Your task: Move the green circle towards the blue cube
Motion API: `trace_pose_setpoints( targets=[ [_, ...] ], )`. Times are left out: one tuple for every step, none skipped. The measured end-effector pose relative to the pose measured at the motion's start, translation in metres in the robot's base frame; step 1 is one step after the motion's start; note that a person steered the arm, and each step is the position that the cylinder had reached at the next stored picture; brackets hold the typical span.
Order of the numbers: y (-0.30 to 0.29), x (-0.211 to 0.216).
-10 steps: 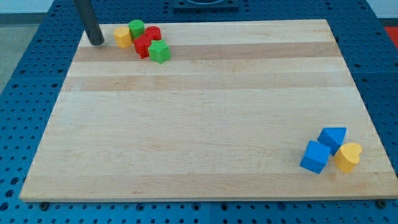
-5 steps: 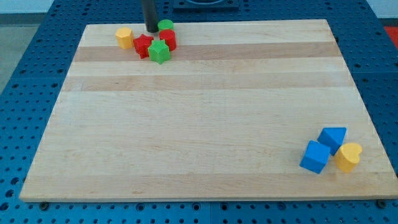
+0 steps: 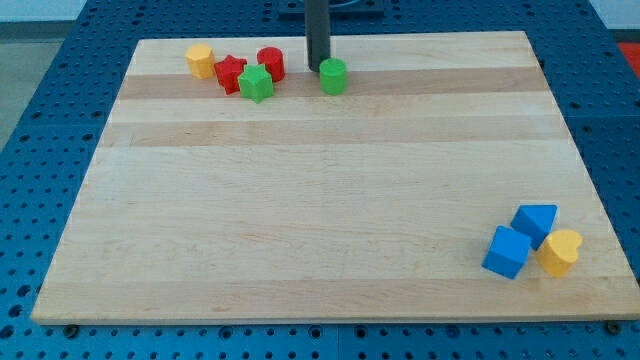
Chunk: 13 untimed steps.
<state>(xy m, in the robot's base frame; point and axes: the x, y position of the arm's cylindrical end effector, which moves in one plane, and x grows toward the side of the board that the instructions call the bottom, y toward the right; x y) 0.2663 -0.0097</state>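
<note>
Eight blocks sit on the wooden table (image 3: 320,250), split into two groups well apart. Near the view's top left lie a yellow cylinder-like block (image 3: 200,60), a red star (image 3: 230,73), a red cylinder (image 3: 270,63) and a green star (image 3: 256,84); the two stars touch, and the red cylinder stands just beside them at their upper right. Off to the right of that cluster, apart from it, the green circle (image 3: 334,76) stands alone near the table's top edge. My tip (image 3: 318,68) comes down from the view's top as a dark straight rod and rests just at the green circle's upper left, touching it or very nearly so; the exact contact cannot be made out. No hand is fitted on this arm, so nothing is spread, pressed together or pinched.

At the view's bottom right, far across the table from the green circle, the blue cube (image 3: 507,251) sits beside a second blue block (image 3: 535,222) of an angular shape, just above and to its right. A yellow heart (image 3: 560,251) touches that pair on the right. A blue perforated board (image 3: 40,160) surrounds the table.
</note>
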Motion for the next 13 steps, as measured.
trace_pose_setpoints(
  targets=[
    [0.019, 0.023],
    [0.038, 0.046],
    [0.041, 0.068],
    [0.041, 0.096],
    [0.042, 0.121],
    [0.050, 0.143],
    [0.058, 0.162],
    [0.076, 0.178],
    [0.096, 0.194],
    [0.112, 0.208],
    [0.126, 0.220],
    [0.138, 0.226],
    [0.134, 0.225]
  ],
)
